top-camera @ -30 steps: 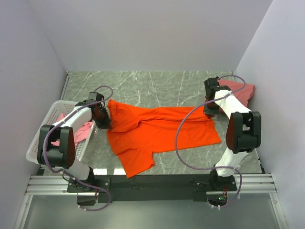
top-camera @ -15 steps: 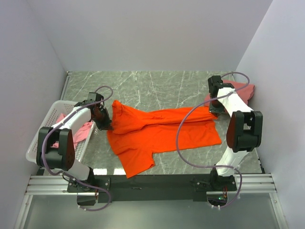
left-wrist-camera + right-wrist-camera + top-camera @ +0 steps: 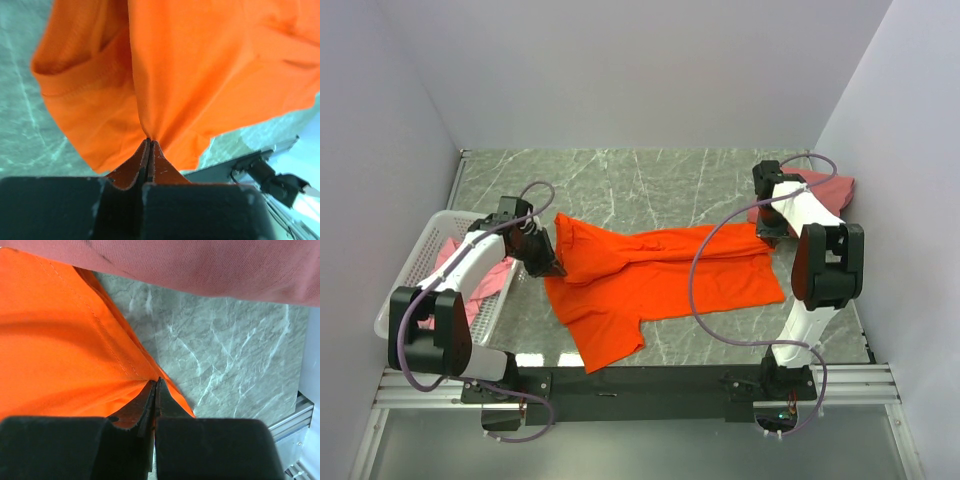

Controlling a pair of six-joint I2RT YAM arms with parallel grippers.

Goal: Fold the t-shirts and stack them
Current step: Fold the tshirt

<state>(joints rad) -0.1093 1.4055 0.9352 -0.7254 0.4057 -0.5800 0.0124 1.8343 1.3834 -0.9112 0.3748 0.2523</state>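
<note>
Orange t-shirt (image 3: 660, 285) is spread across the middle of the tabletop (image 3: 640, 175), long axis running left to right between the two arms.

- Left tool (image 3: 149, 141): jaws pressed together on a pinch of orange cloth at the shirt's left end; the fabric hangs away from the tips in a bunched fold.
- Right tool (image 3: 156, 381): likewise clamped on the orange shirt, at a hemmed edge on its right end.
- Both grips sit on the shirt's folded-over layer, which is raised and rucked into a ridge. The rest of the body lies flat on the near side of that ridge, toward the arm bases.
- Each arm holds its own end, so neither is the nearer.
- Salmon-pink t-shirt (image 3: 828, 188) lies crumpled in the far right corner, just behind the right tool and close to the orange hem.
- Lighter pink t-shirt (image 3: 485, 280) sits in the white basket (image 3: 412, 275) at the left.

Judgement: a lengthwise fold is under way. The coming move turns on letting go of the held layer at both ends.
</note>
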